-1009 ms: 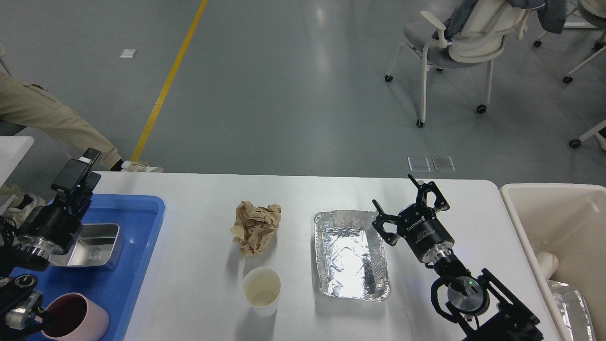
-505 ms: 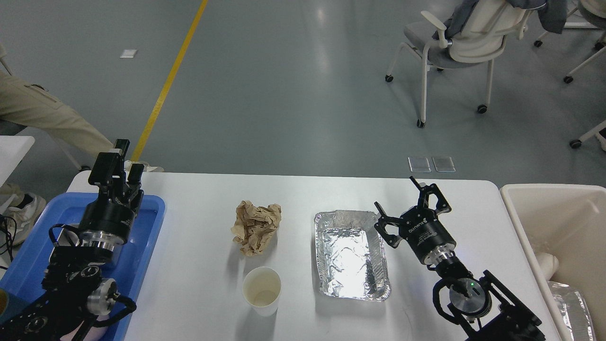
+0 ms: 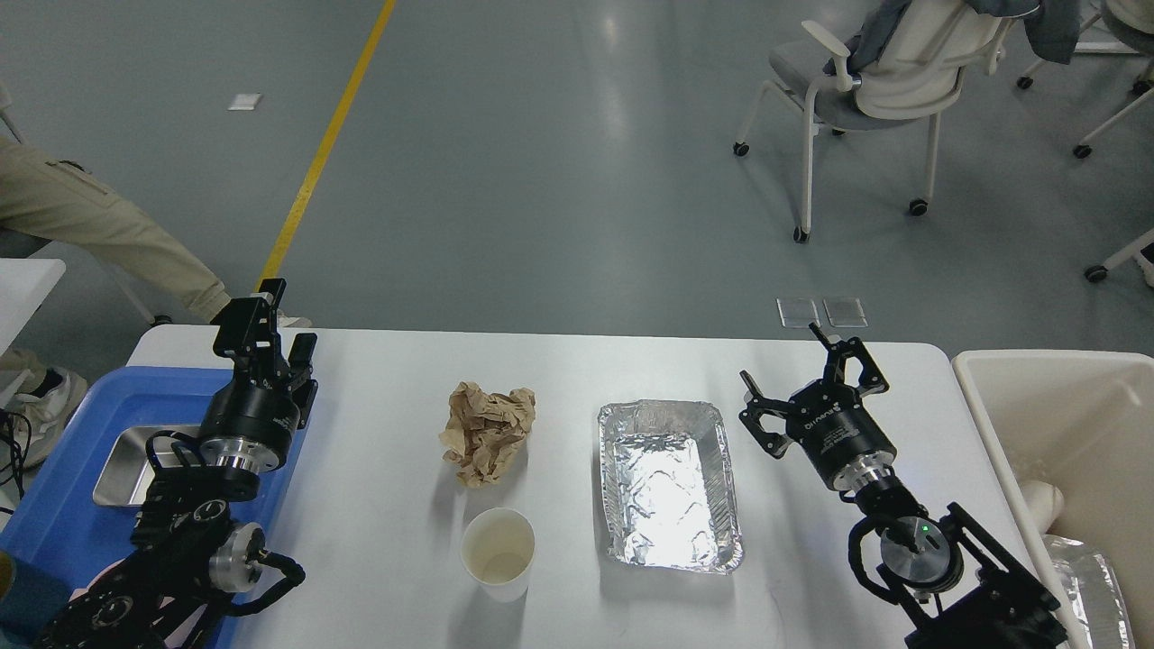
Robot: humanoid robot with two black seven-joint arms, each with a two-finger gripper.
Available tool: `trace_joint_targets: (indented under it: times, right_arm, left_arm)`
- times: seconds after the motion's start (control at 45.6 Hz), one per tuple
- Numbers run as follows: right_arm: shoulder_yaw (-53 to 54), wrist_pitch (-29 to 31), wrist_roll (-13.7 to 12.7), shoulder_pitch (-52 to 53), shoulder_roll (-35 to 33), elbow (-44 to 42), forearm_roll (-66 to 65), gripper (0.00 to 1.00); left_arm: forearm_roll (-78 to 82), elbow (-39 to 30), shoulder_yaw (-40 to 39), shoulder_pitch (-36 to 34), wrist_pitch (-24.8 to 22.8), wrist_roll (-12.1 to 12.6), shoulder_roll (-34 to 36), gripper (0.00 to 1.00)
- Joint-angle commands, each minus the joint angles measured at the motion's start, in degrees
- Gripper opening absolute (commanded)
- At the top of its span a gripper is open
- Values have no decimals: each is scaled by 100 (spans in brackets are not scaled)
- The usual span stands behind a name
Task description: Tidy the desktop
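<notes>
On the white desktop [image 3: 388, 559] lie a crumpled brown paper ball [image 3: 487, 431], a white paper cup [image 3: 498, 552] standing upright in front of it, and an empty foil tray [image 3: 667, 482] to their right. My left gripper [image 3: 275, 332] hovers over the desktop's far left, at the right edge of the blue tray. It is open and holds nothing. My right gripper [image 3: 801, 371] is just right of the foil tray's far corner, with its fingers spread wide open and nothing between them.
A blue tray [image 3: 54, 514] at the left holds a shiny metal box [image 3: 126, 464]. A beige bin [image 3: 1064, 397] stands off the desktop's right edge with some trash inside. A person's leg and office chairs are on the floor beyond.
My left arm swung right, from over the metal box to the blue tray's right edge. My right gripper shifted slightly right, away from the foil tray.
</notes>
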Motion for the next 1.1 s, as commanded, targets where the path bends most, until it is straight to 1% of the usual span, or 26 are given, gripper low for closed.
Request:
trace_joint_targets:
  times: [0.0, 0.022, 0.066, 0.088, 0.176, 0.285, 0.351, 0.439, 0.549, 0.658, 0.724, 0.812, 0.9, 1.075]
  right_arm:
    - [17, 44, 10, 39, -263, 4, 1, 100]
    - [17, 70, 19, 47, -350, 13, 1, 100]
    - [8, 70, 19, 56, -421, 4, -8, 100]
    - [8, 70, 19, 56, -448, 13, -8, 100]
    - [8, 70, 28, 56, -544, 4, -8, 100]
    - [-18, 79, 19, 48, -738, 39, -8, 100]
    - [0, 87, -25, 48, -756, 48, 1, 100]
    - [0, 114, -42, 39, -738, 74, 10, 100]
    - [-79, 175, -42, -14, -834, 425, -8, 100]
    - [-132, 272, -42, -49, -1159, 882, -131, 100]
    - [-255, 263, -42, -75, -1396, 1146, -218, 100]
    - [-536, 254, -42, -58, -1792, 1173, -464, 100]
    - [-870, 246, -42, -93, -2380, 1287, -719, 100]
    - [-1441, 237, -25, -146, -3637, 1551, -1211, 100]
  left_arm:
    - [-2, 36, -31, -6, -43, -159, -13, 97]
    - [-2, 36, -40, -6, -60, -351, -31, 97]
    - [-19, 36, -22, -6, -69, -510, -31, 97]
    - [-37, 36, 4, -15, -78, -546, -22, 97]
    - [-55, 97, 66, -24, -166, -520, 13, 97]
    - [-46, 177, -22, -15, -131, -502, 31, 97]
    - [-116, 150, -92, 3, -271, -511, 75, 97]
    - [-607, 106, -347, 38, -534, -511, 92, 97]
    - [-1232, 106, -470, 3, -684, -502, 110, 97]
    - [-1390, 141, -479, -24, -746, -502, 110, 97]
    - [-1408, 150, -479, -32, -772, -502, 101, 97]
    - [-1408, 141, -462, -24, -869, -502, 75, 97]
    - [-1408, 150, -444, -6, -1036, -502, 48, 97]
    - [-1408, 185, -383, 12, -1150, -511, -4, 97]
